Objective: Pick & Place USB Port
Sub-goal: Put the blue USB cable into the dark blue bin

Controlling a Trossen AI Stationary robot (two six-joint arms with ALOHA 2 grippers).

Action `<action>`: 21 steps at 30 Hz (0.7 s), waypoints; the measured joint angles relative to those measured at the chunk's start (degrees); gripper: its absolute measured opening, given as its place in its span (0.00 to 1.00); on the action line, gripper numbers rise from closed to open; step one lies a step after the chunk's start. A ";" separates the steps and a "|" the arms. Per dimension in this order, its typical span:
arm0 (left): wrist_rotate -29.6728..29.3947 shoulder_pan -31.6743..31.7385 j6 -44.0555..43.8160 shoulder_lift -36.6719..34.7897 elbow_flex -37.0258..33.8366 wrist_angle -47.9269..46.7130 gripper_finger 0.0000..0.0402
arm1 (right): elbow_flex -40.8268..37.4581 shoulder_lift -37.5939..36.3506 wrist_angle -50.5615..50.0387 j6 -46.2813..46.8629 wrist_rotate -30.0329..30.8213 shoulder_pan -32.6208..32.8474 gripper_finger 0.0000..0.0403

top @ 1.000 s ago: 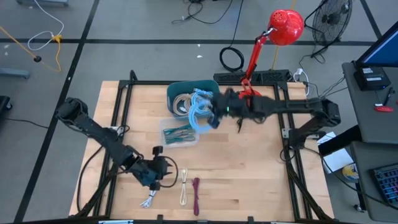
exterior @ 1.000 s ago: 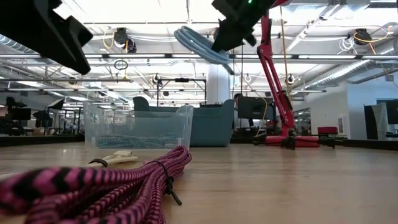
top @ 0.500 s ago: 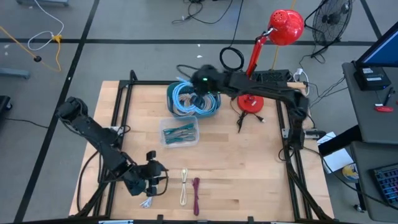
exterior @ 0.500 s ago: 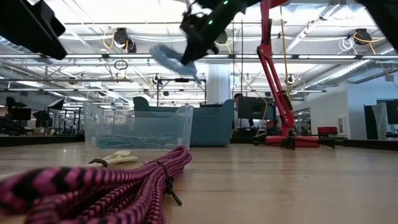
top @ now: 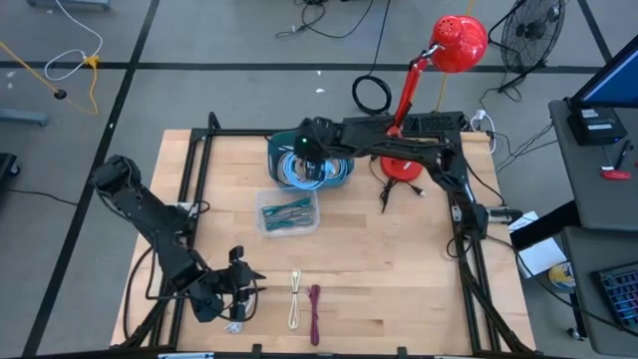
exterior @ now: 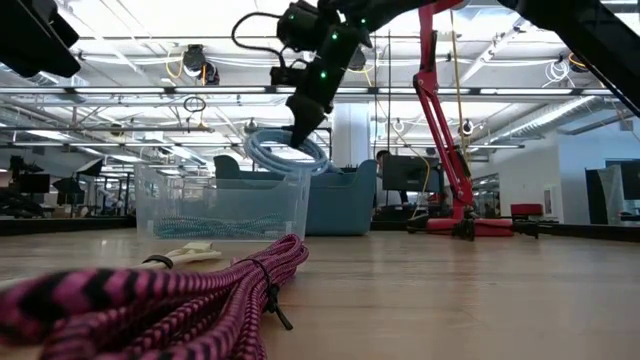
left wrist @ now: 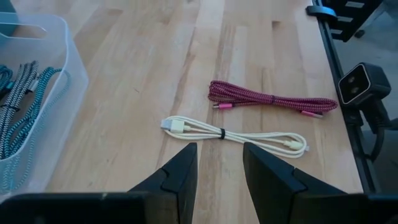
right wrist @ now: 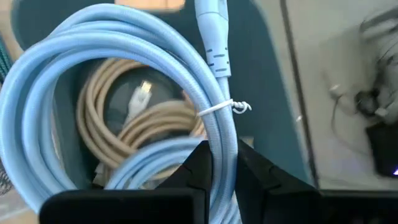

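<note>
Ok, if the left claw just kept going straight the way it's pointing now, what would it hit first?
Most likely the white USB cable, which lies on the wooden table right ahead of the open left claw. The pink braided cable lies just beyond it. How high the claw sits above the table is unclear.

Both arms are showing matte black jointed links; the right arm [top: 399, 140] is glowing with a small green light, and black cables are trailing along the left arm [top: 150, 214].
</note>
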 joint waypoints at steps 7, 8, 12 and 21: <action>0.00 0.46 0.68 0.00 0.00 0.02 0.33 | -3.34 0.06 9.21 -4.44 1.04 1.15 0.08; 0.00 0.47 0.88 0.00 0.00 0.02 0.33 | -3.70 0.01 9.74 -4.90 1.02 1.20 0.08; 0.02 0.48 1.04 0.00 0.00 0.02 0.33 | -7.42 -0.26 14.83 -6.42 1.19 1.20 0.08; 0.04 0.47 2.60 0.00 0.00 0.00 0.33 | -13.28 -0.16 23.27 -6.99 2.09 -0.79 0.08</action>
